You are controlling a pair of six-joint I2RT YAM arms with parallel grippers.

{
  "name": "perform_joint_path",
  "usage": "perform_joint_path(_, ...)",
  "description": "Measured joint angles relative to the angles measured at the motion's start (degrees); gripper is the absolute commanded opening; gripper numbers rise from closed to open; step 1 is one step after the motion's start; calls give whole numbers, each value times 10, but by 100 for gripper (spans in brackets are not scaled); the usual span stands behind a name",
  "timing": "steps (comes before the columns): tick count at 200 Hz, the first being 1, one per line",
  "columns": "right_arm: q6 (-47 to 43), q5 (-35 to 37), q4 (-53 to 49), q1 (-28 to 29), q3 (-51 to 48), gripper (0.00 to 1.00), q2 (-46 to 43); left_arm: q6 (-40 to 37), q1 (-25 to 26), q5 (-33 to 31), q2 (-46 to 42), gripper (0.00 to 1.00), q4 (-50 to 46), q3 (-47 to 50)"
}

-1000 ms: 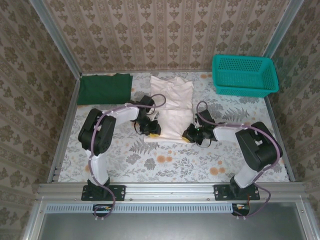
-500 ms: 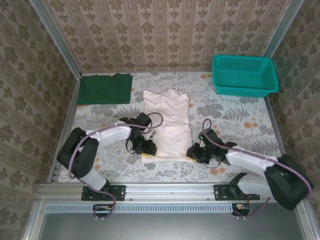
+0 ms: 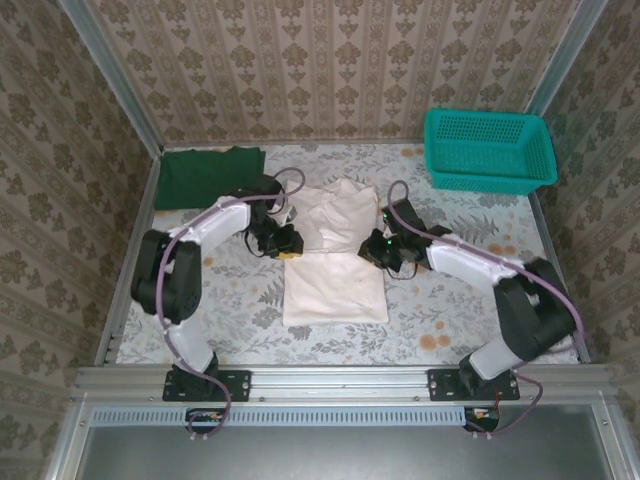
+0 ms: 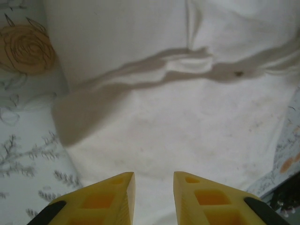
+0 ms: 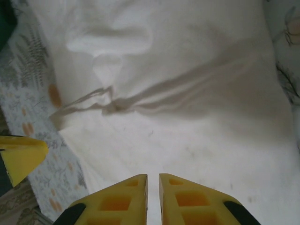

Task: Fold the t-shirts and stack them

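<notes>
The off-white t-shirt [image 3: 335,285] lies partly folded mid-table, with a crease across its middle. My left gripper [image 3: 284,245] sits at the crease on its left edge. In the left wrist view its yellow fingers [image 4: 117,197] stand apart over the t-shirt [image 4: 187,117], with nothing pinched between them. My right gripper [image 3: 376,247] is at the right edge. Its jaws [image 5: 153,176] are down to a thin slit, held above the cloth [image 5: 187,93]. The dark green t-shirt [image 3: 208,176] lies folded flat at the far left.
A teal mesh basket [image 3: 488,150] stands at the far right corner. The flowered tablecloth [image 3: 450,310] is bare in front of the white shirt. Metal frame posts and patterned walls close in the table on three sides.
Both grippers dragged the white shirt toward the near edge, loosened, then moved back up to its mid-length sides. Their jaws have widened slightly since half a second ago.
</notes>
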State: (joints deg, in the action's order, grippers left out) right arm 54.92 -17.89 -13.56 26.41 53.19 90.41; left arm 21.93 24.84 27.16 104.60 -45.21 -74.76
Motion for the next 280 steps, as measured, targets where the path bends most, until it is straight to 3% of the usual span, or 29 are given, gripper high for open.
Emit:
perform_joint_path(42, -7, -24, 11, -53, 14, 13, 117, -4, -17, -9, 100, 24, 17, -44)
perform_joint_path(85, -1, -74, 59, -103, -18, 22, 113, -4, -17, -30, 112, 25, 22, -45)
perform_joint_path(106, 8, -91, 78, -115, -31, 30, 107, -3, -18, -29, 110, 32, 26, -44)
perform_joint_path(126, 12, -98, 84, -120, -36, 34, 101, -5, -21, -31, 101, 52, 31, -44)
perform_joint_path(147, 13, -93, 80, -124, -44, 40, 85, -7, -32, -47, 86, 66, 32, -45)
perform_joint_path(175, 14, -78, 60, -128, -80, 41, 17, 2, -54, -49, 25, 64, 24, -45)
perform_joint_path(209, 1, -65, 3, -100, -101, 36, -104, 26, -45, 1, -103, 50, 23, 6)
perform_joint_path(247, -24, -61, -80, -26, -120, 41, -175, 51, 46, 42, -194, 61, 16, 156)
perform_joint_path(280, -23, -18, -146, -13, -202, 47, -264, 115, 49, 50, -293, 64, 15, 311)
